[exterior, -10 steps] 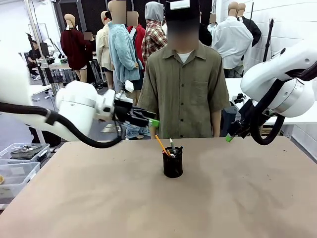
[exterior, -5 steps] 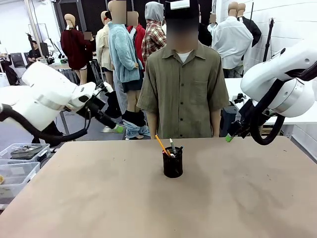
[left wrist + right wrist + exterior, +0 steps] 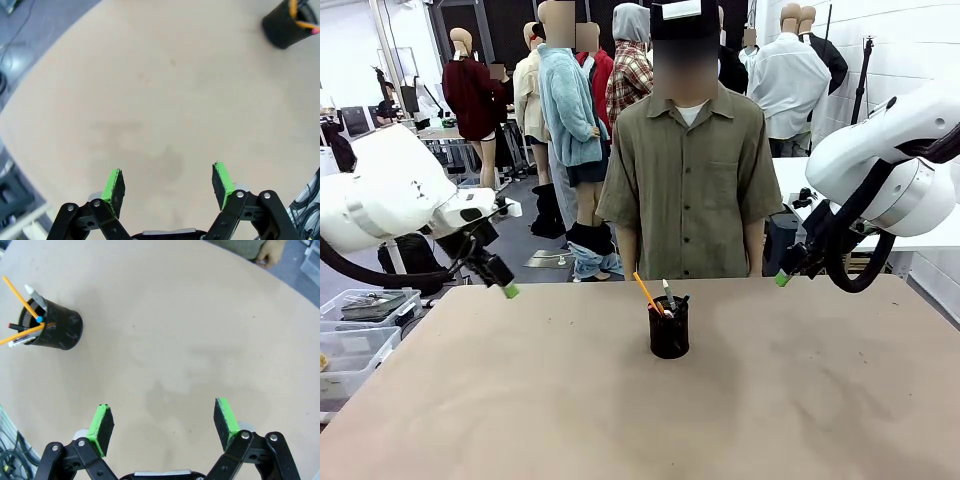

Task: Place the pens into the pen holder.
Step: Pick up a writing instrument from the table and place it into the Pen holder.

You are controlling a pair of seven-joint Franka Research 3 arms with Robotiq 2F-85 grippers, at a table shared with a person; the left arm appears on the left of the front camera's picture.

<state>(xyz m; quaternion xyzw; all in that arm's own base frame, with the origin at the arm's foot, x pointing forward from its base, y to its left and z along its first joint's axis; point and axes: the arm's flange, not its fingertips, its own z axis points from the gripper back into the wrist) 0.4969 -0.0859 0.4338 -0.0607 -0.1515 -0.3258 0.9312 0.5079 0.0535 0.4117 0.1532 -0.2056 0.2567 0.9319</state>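
Note:
The black mesh pen holder [image 3: 669, 328] stands mid-table with the pens upright in it. An orange pencil [image 3: 645, 290] leans left out of it, and a silver-white pen [image 3: 667, 292] pokes up beside it. The dark marker is hard to make out. My left gripper [image 3: 506, 289] hangs open over the table's far left edge, far from the holder [image 3: 285, 27]. My right gripper [image 3: 785, 276] hovers open above the far right edge. In the right wrist view the holder [image 3: 55, 330] with the orange pencil [image 3: 20, 296] sits at upper left, well beyond my open right gripper [image 3: 164, 422].
A person in an olive shirt [image 3: 690, 180] stands at the far side, just behind the holder, one hand [image 3: 270, 252] at the table's edge. Clear plastic bins [image 3: 360, 320] sit off the table's left side. Bare tabletop [image 3: 640, 420] lies all around the holder.
My left arm has swung from near the holder back to the left and down toward the table's left edge. The right arm and the holder have not moved.

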